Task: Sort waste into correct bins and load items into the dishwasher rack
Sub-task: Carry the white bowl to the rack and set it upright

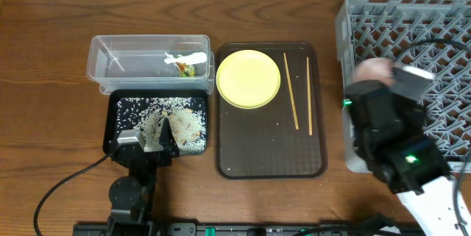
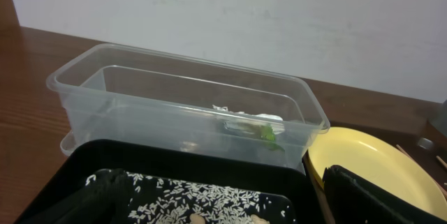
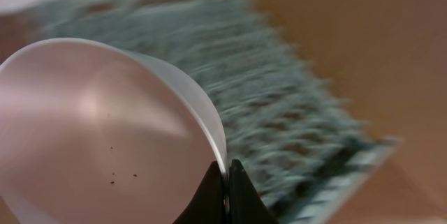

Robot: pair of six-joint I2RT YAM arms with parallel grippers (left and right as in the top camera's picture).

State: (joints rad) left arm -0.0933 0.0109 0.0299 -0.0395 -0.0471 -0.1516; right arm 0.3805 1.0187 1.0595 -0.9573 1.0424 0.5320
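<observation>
Right wrist view: right tool [image 3: 226,176] clenched on rim of pinkish bowl [image 3: 91,133] over grey rack [image 3: 286,119]; thin pinch may slip, dropping it.

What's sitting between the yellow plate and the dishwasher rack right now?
Overhead view: two wooden chopsticks, lying apart on the brown tray, between the yellow plate and the rack.

A pinkish bowl [image 3: 105,126] tilts above the grey rack [image 1: 412,15]; wrapper [image 1: 185,67] in clear tub [image 1: 118,41], rice [image 1: 158,107] in black tray [image 1: 111,118].
</observation>
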